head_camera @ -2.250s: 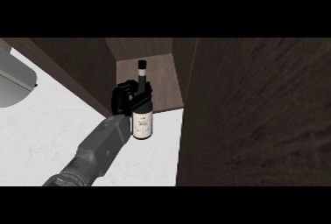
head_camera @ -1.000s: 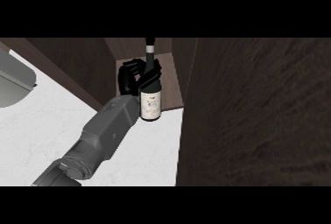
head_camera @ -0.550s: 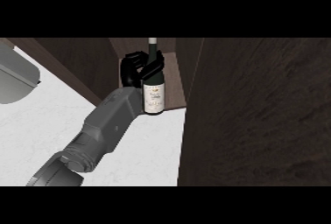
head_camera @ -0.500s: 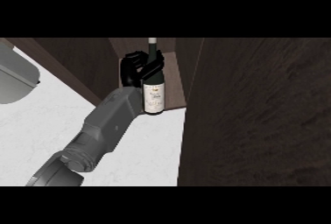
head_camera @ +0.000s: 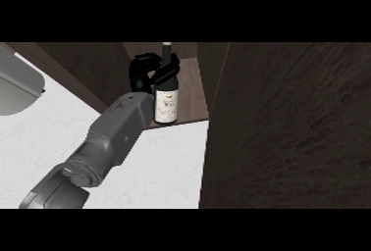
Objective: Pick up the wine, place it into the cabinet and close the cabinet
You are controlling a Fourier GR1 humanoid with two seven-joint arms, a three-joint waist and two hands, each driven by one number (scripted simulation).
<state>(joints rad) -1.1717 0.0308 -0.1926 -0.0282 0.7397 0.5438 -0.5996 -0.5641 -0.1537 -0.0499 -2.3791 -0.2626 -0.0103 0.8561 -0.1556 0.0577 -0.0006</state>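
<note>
Your left hand [head_camera: 145,73] is up inside the open cabinet [head_camera: 94,63], its black fingers and thumb curled round the shoulder and lower neck of the wine bottle [head_camera: 166,100]. The bottle stands nearly upright just to the right of the palm, with its thin neck rising past the fingertips toward the top of the view and its pale label facing you below the hand. Its base is still held up over the cabinet's brown shelf floor [head_camera: 188,115], close to the floor's front edge, so the wine is already inside the cabinet's opening while the hand grips it.

The grey forearm [head_camera: 109,137] runs down and to the left from the hand, crossing over the white counter [head_camera: 43,142] toward the lower edge of the view.

To the right of the hand and the bottle you see the tall dark wood cabinet door [head_camera: 290,132], standing open and filling most of the right side of the view; its near edge lies just right of the bottle, apart from it. To the left of the hand, the cabinet's dark side wall slants down toward the counter. Farther left, well apart from the hand, a grey rounded object [head_camera: 18,90] shows at the edge of the view; you cannot tell what it is from here.

Your right hand does not show in this view.
</note>
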